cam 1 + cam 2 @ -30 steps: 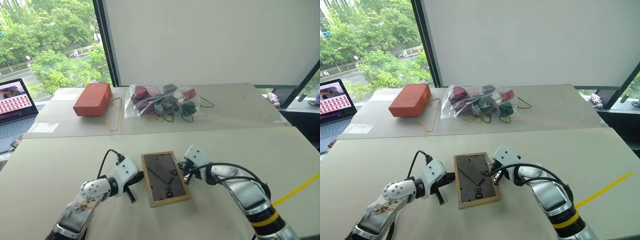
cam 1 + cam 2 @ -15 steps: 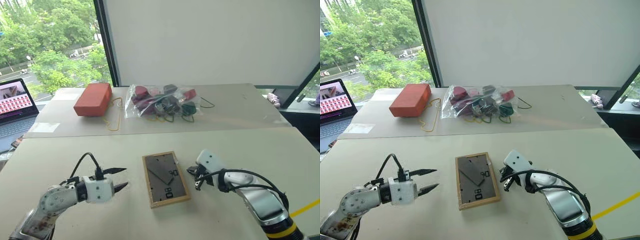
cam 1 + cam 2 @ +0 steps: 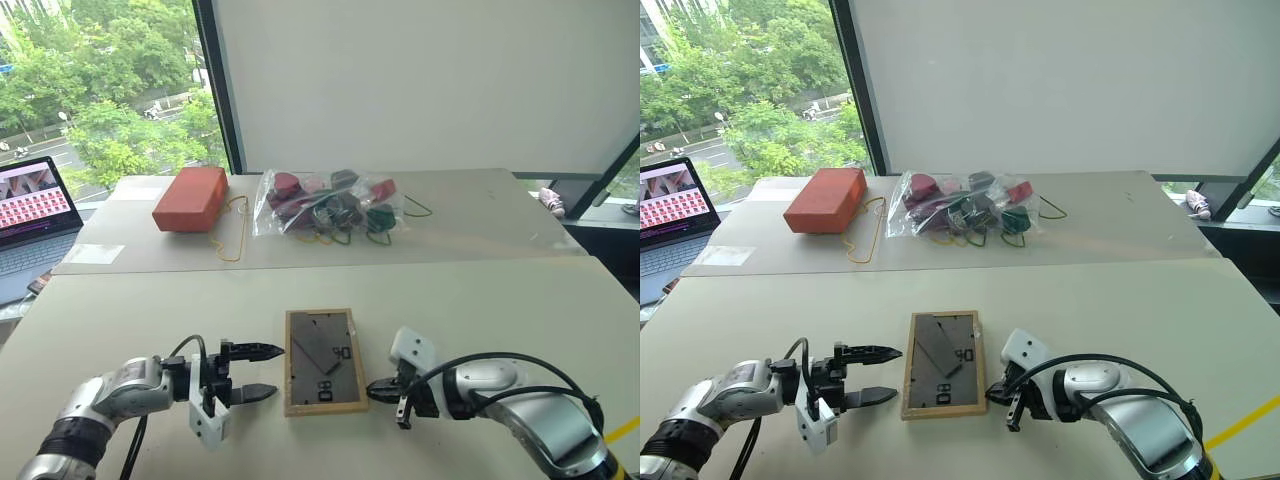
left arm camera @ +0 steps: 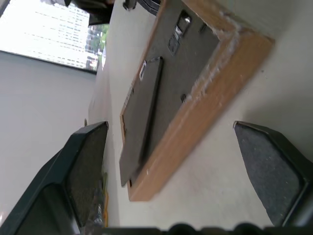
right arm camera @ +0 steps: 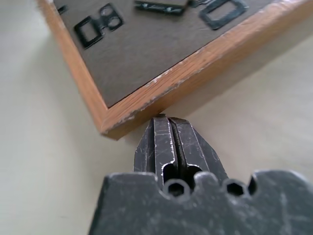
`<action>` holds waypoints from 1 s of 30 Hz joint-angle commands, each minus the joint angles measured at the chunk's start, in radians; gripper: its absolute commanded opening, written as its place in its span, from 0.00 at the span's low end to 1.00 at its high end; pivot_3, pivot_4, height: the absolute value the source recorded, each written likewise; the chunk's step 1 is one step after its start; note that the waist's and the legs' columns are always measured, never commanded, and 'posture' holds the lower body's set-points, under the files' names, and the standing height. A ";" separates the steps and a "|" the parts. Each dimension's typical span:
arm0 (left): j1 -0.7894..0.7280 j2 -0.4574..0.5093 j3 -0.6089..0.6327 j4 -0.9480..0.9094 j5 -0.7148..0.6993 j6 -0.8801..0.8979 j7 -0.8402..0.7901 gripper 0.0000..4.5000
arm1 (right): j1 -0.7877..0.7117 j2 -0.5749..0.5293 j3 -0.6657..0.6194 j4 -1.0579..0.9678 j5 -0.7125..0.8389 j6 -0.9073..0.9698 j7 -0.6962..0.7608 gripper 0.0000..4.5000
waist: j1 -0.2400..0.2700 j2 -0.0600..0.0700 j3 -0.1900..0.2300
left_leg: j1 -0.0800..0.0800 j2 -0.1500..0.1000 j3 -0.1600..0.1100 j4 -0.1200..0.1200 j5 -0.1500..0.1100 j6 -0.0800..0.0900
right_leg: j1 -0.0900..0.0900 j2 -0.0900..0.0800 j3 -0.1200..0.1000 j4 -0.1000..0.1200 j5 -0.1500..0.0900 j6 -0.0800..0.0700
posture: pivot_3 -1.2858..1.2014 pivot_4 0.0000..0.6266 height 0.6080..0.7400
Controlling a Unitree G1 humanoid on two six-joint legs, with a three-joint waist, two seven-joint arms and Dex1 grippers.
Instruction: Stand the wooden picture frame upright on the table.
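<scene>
While the wooden picture frame (image 3: 322, 361) lies back-up, flat on the bench (image 3: 480, 300), your left claw (image 3: 262, 372) gapes wide and empty beside it; your right claw (image 3: 378, 390), pinched closed on nothing, points at its corner.

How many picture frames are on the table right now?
1. The wooden picture frame lies flat, back up, on the near table, between the left gripper and right gripper.
</scene>
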 commanded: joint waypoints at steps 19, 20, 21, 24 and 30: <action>-0.020 0.007 -0.138 0.061 0.085 0.009 0.132 0.43 | -0.037 -0.025 -0.029 0.020 0.022 0.002 -0.087 0.00 | -0.006 0.002 -0.003 | 0.001 0.000 0.000 0.000 0.000 0.000 | 0.000 0.000 0.000 0.000 0.000 0.000 | 0.52 0.24 1.00; -0.017 0.006 -0.140 0.057 0.084 0.015 0.135 0.36 | -0.042 -0.039 -0.052 0.020 0.031 -0.004 -0.077 0.00 | -0.005 0.002 -0.003 | 0.001 0.000 0.000 0.000 0.000 0.000 | 0.000 0.000 0.000 0.000 0.000 0.000 | 0.52 0.24 1.00; -0.016 0.007 -0.143 0.053 0.085 0.020 0.140 0.30 | -0.049 -0.053 -0.073 0.025 0.040 -0.010 -0.069 0.00 | -0.003 0.001 -0.003 | 0.001 0.000 0.000 0.000 0.000 0.000 | 0.000 0.000 0.000 0.000 0.000 0.000 | 0.52 0.24 1.00; -0.012 0.010 -0.149 0.043 0.092 0.037 0.153 0.27 | -0.108 -0.067 -0.157 0.081 0.072 -0.013 -0.056 0.00 | -0.005 0.001 -0.003 | 0.001 0.000 0.000 0.000 0.000 0.000 | 0.000 0.000 0.000 0.000 0.000 0.001 | 0.52 0.24 1.00; -0.013 0.006 -0.158 0.032 0.085 0.060 0.176 0.27 | -0.333 0.032 -0.179 0.228 0.144 0.030 -0.054 0.19 | -0.011 0.001 -0.003 | 0.001 0.000 0.000 0.000 0.000 0.000 | 0.000 0.000 0.000 0.002 0.000 0.000 | 0.52 0.24 1.00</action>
